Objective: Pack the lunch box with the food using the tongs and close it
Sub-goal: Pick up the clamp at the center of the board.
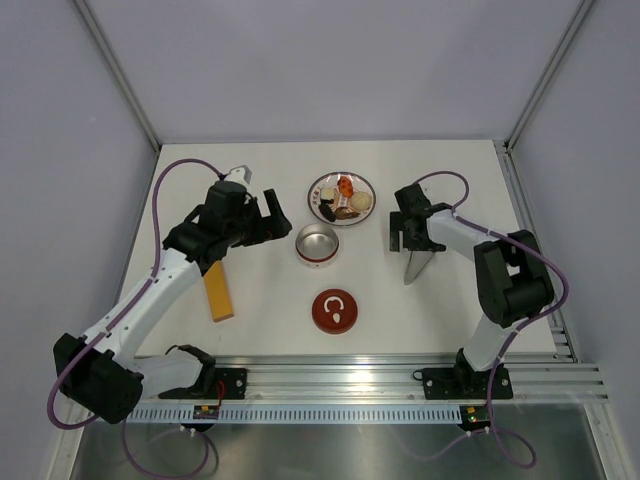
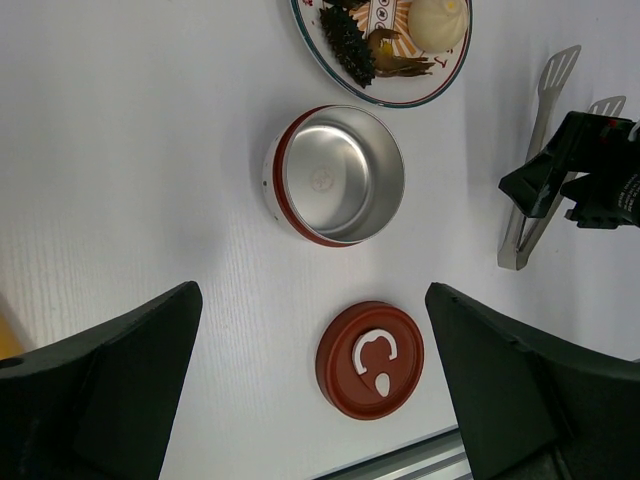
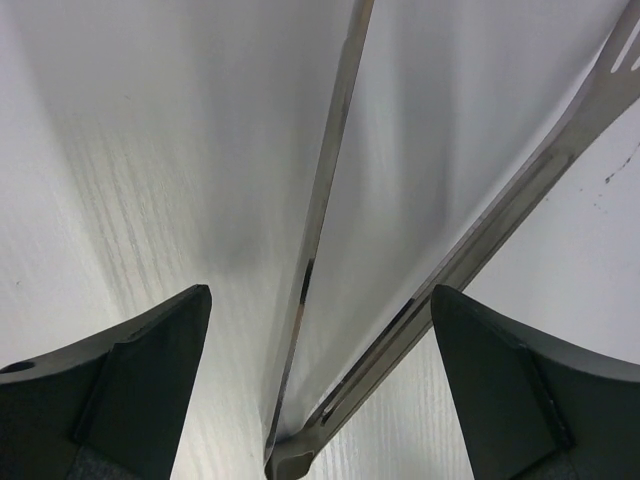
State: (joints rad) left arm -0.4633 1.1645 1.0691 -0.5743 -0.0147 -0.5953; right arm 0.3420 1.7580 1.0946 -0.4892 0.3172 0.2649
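The steel lunch box (image 1: 318,246) (image 2: 340,175) stands open and empty in the middle of the table. Its dark-red lid (image 1: 335,311) (image 2: 370,360) lies flat nearer the arms, white mark up. The food (image 1: 343,197) (image 2: 385,40) sits in several pieces on a patterned plate behind the tin. The tongs (image 1: 415,265) (image 2: 532,200) (image 3: 325,230) lie flat on the table at the right. My right gripper (image 1: 408,245) (image 3: 320,295) is open and hangs low over them, a finger outside each arm near the joined end. My left gripper (image 1: 275,215) (image 2: 312,290) is open and empty, left of the tin.
The round plate (image 1: 316,184) (image 2: 310,50) under the food is at the back centre. A flat yellow-orange bar (image 1: 217,292) lies on the table under my left arm. A metal rail (image 1: 400,378) runs along the near edge.
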